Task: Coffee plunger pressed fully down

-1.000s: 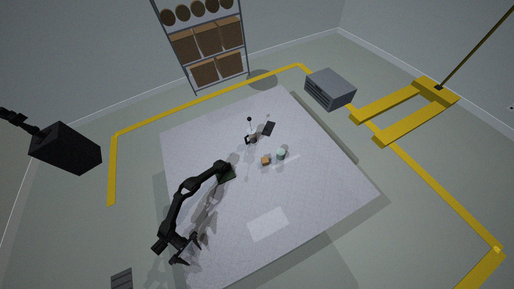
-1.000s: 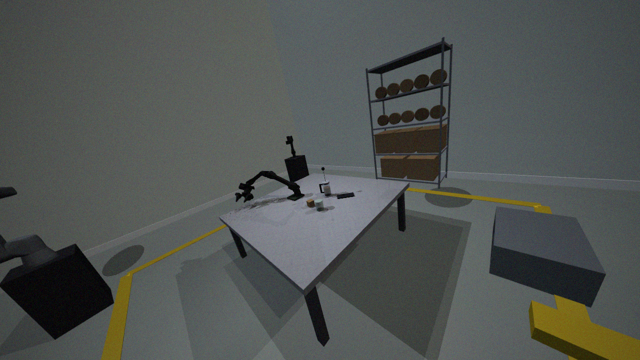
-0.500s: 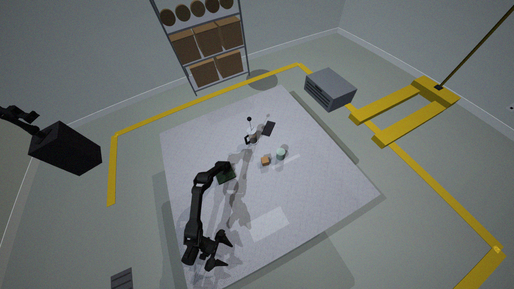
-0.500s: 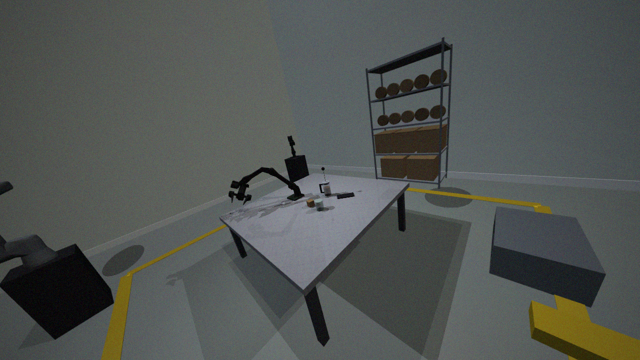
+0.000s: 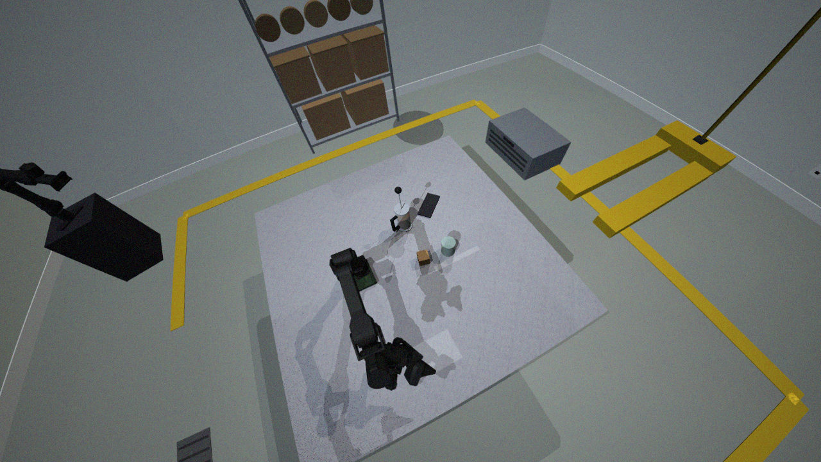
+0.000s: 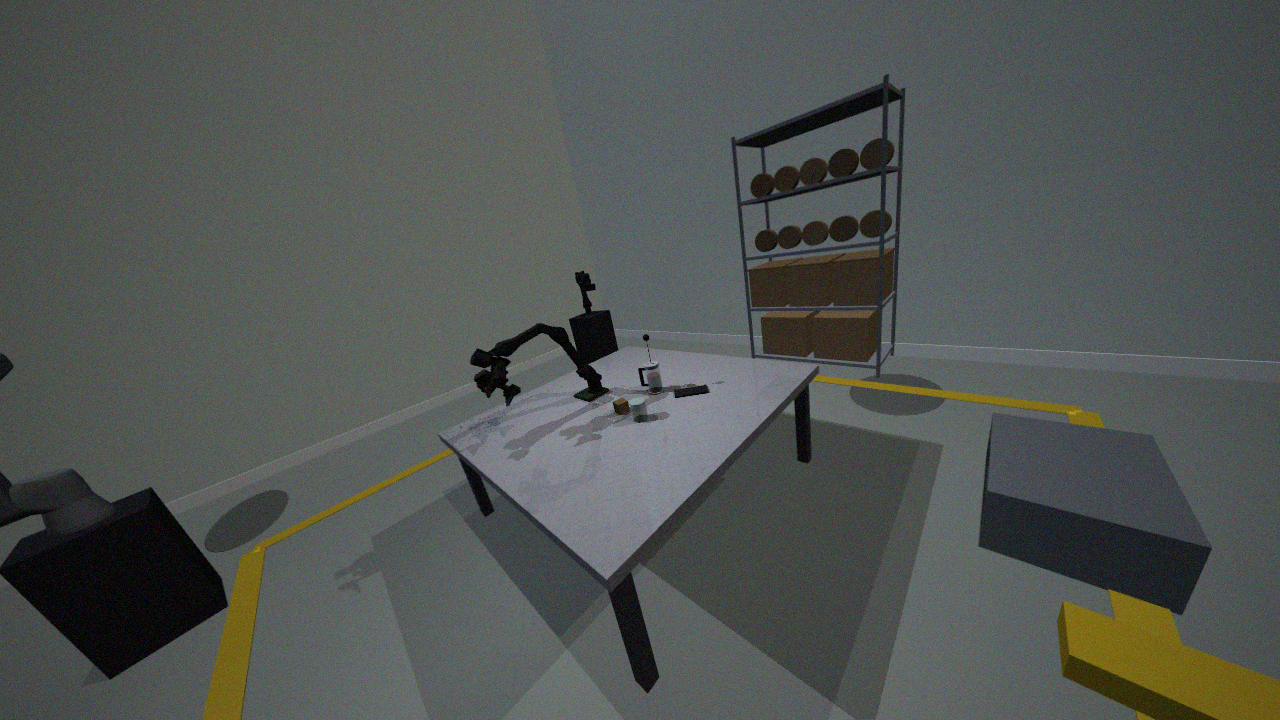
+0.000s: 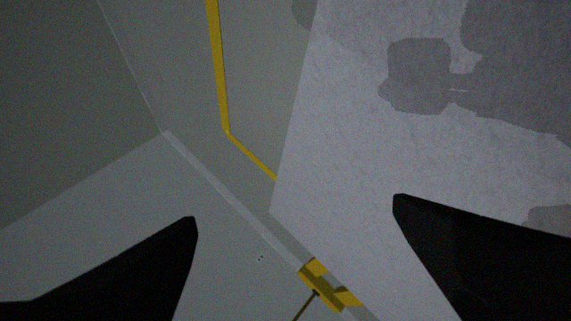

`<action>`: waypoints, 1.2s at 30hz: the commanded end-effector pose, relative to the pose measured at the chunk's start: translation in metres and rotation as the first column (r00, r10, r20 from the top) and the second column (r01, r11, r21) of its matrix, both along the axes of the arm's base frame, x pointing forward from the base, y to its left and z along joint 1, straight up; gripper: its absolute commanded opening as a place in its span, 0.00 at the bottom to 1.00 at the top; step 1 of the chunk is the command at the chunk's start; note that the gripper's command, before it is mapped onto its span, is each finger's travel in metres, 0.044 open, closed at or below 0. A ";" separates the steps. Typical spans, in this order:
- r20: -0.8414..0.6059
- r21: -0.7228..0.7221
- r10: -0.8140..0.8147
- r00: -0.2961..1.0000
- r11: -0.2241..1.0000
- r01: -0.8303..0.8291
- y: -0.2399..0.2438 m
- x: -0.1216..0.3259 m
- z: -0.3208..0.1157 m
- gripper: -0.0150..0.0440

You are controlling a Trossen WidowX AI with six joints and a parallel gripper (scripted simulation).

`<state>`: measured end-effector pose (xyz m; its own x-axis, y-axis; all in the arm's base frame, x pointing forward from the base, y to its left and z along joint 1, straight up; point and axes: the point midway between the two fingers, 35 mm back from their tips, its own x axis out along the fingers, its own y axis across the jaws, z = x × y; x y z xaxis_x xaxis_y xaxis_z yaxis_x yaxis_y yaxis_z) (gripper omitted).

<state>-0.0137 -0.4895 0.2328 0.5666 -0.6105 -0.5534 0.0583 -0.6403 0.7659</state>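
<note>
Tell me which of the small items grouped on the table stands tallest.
The coffee press. Its thin plunger rod with a black ball knob rises well above the low brown block, the short pale green cup and the flat dark slab.

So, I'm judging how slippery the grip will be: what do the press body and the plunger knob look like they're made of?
The press body looks like clear glass, since pale contents show through, with a dark, probably plastic handle. The knob is a matte black ball on a thin pale rod, plastic or rubber by its look; too small to tell which.
</note>
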 end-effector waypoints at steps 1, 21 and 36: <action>-0.101 -0.051 0.126 0.987 0.990 -0.132 0.014 0.052 0.007 1.00; -0.626 -0.262 0.572 0.529 0.485 -0.834 0.197 0.288 0.070 1.00; -0.922 -0.228 0.379 0.077 -0.370 -0.901 0.435 0.336 0.107 1.00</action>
